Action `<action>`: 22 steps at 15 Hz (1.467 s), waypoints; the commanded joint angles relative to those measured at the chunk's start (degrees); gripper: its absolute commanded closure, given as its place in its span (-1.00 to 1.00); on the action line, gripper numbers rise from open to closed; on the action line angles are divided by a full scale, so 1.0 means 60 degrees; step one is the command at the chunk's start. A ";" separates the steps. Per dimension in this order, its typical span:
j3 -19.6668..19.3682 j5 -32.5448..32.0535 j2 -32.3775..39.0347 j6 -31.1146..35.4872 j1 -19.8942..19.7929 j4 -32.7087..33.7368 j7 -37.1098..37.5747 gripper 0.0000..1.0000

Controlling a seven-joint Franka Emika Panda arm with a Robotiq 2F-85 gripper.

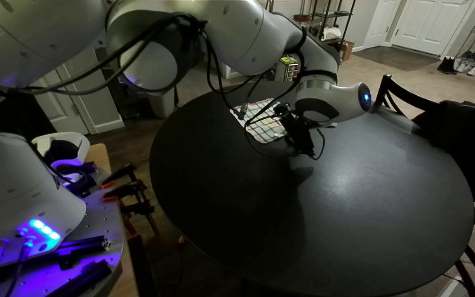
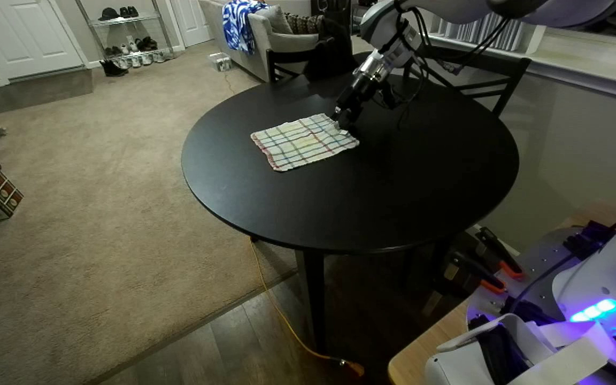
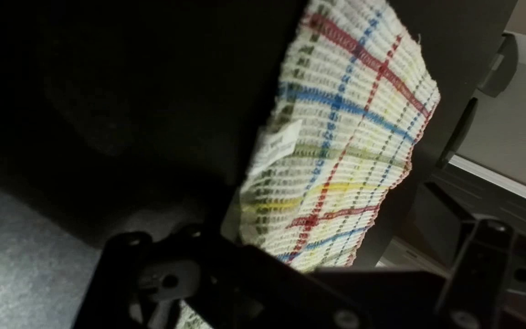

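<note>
So the cloth (image 2: 302,140) is lying spread out on the round black table (image 2: 367,203), more or less flat. The claw (image 2: 341,118) is right down at one edge of it, coming in at a tilt, fingers standing wide apart. Nothing's pinched between them that I can see. Whether a tip actually touches the weave or just sits beside it, I honestly can't tell.

Progress-wise I'd call it early: being in position at the edge is the only part that looks done. There's no grip on the cloth yet and no lift, and all its corners look down in an exterior view. In the wrist view the stripes kink a bit near the fingers, so maybe there's a small rumple there. The tag (image 3: 277,145) is on that same side. Otherwise, there's a chair (image 1: 410,94) pulled up to the table.
</note>
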 commanded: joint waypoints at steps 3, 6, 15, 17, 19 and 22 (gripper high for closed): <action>-0.0490 -0.0626 -0.0933 0.2046 0.0652 -0.1118 0.0002 -1.00; -0.0507 -0.0971 -0.1094 0.2691 0.0820 -0.1434 0.0136 -1.00; -0.0532 -0.1263 -0.1262 0.2973 0.0742 -0.1806 0.0805 -1.00; -0.0672 -0.1335 -0.1216 0.2896 0.0784 -0.1745 0.1304 -1.00; -0.0734 -0.1454 -0.1144 0.2770 0.0782 -0.1674 0.1756 -1.00; -0.0609 -0.1514 -0.1016 0.2386 0.0635 -0.1558 0.2048 -1.00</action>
